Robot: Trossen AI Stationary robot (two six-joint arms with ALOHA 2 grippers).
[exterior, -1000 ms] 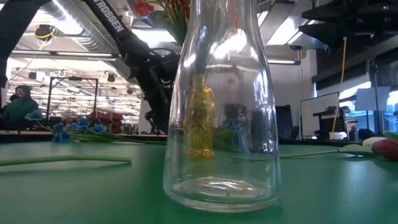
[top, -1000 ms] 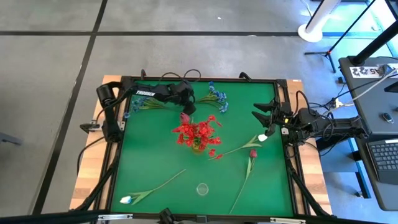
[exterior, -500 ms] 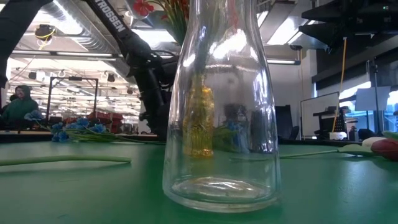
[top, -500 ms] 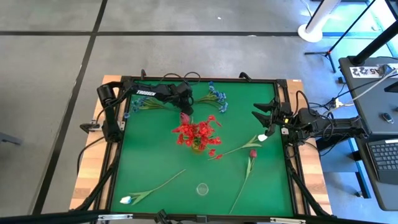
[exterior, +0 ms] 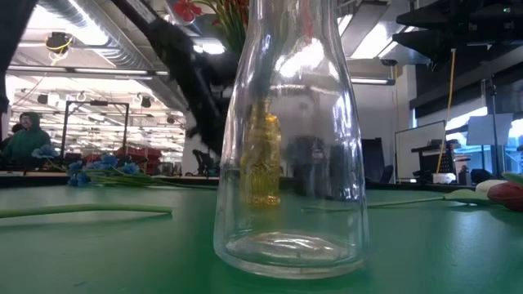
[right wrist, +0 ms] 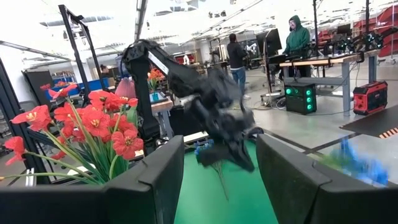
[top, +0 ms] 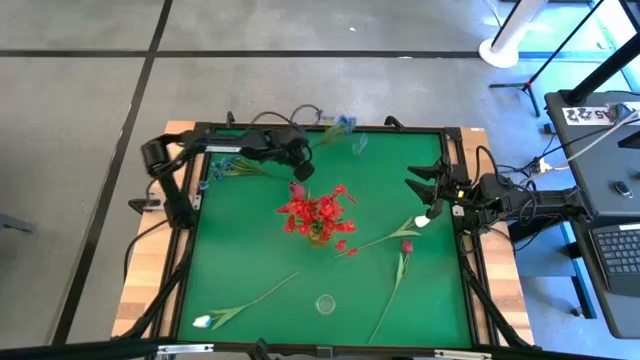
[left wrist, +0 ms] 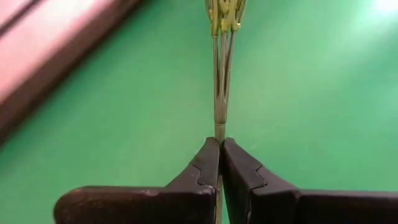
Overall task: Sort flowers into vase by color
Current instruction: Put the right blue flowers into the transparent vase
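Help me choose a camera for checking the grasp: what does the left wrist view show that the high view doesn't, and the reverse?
Only the left wrist view shows the left gripper pinched shut on the thin green stems of a spray.

Only the high view shows the layout: the red flowers in a vase mid-table, the empty glass vase, loose tulips on the mat, blue sprays near the far edge, and the right gripper waiting open at the right edge.

Both show the left gripper over the green mat.

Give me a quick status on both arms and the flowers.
Left gripper shut on blue spray stems, lifting at the far edge. Right gripper open, waiting at the right edge. Red flowers in vase. Nothing blocking.
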